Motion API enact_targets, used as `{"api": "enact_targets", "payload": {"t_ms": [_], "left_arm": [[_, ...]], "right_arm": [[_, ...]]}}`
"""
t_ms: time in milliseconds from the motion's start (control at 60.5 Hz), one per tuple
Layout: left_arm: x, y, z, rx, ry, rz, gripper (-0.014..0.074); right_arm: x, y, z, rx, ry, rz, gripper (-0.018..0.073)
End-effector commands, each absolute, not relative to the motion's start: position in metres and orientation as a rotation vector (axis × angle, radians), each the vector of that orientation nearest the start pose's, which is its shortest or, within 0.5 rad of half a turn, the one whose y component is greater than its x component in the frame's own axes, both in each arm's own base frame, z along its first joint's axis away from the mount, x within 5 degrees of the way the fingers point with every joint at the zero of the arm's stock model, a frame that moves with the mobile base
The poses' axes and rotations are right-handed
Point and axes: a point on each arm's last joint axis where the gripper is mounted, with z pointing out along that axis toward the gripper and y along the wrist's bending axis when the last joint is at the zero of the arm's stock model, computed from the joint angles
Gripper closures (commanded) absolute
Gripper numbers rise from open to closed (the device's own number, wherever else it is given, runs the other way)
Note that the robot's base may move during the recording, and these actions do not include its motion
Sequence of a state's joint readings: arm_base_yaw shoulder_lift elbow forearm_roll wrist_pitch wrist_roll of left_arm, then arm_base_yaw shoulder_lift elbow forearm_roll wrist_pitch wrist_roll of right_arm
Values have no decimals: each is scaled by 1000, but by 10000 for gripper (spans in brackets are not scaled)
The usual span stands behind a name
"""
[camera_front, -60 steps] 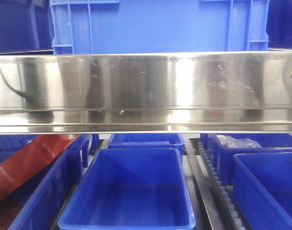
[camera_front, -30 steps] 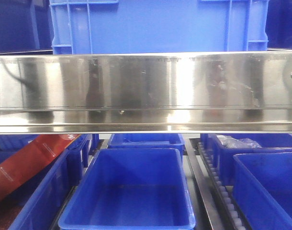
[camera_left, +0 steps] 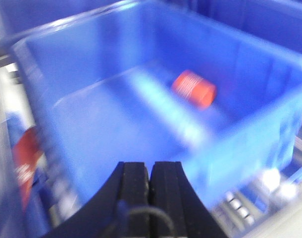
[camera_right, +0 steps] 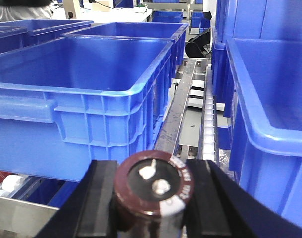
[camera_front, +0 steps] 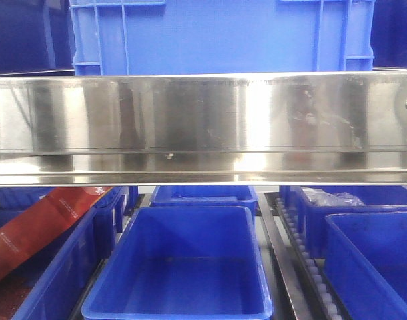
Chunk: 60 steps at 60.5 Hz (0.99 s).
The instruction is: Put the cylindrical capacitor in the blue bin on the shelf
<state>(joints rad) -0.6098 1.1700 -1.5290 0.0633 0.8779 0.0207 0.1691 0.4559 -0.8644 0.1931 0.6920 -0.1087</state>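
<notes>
The right gripper [camera_right: 154,210] pinches the cylindrical capacitor [camera_right: 153,191] outside and below the blue bin's [camera_right: 106,91] near rim. Released here, it would likely miss, dropping onto the shelf [camera_right: 176,116]. The left gripper [camera_left: 150,181] is pressed together, empty.

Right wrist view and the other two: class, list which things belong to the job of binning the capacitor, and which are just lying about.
Belongs to the job:
cylindrical capacitor, clamped in the right gripper
shelf
empty blue bin, the likely target

Just lying about:
red packet
orange-red cylinder in the bin before the left gripper
clear bag
</notes>
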Motion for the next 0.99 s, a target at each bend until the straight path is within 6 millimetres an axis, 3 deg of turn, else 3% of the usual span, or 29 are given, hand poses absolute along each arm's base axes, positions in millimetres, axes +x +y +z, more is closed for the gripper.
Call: {"api": "enact_targets", "payload": {"t_ms": [0, 248, 446, 529, 727, 860, 975], "left_arm": [[160, -104, 488, 573, 1845, -312, 708], [94, -53, 460, 494, 1730, -311, 708], [56, -27, 442, 468, 1665, -328, 708], [49, -22, 436, 464, 1655, -331, 708], [45, -19, 432, 461, 1650, -335, 708], [45, -19, 432, 461, 1651, -339, 708], [45, -19, 432, 461, 1651, -339, 708]], "right_arm": [[61, 21, 405, -205, 1736, 255, 721], [76, 23, 425, -208, 1694, 240, 721], [115, 36, 462, -285, 1688, 238, 721], [133, 46, 477, -345, 1688, 254, 721], [198, 88, 504, -461, 1723, 327, 721], [241, 116, 505, -525, 1797, 352, 721], [277, 138, 495, -566, 1878, 369, 721]]}}
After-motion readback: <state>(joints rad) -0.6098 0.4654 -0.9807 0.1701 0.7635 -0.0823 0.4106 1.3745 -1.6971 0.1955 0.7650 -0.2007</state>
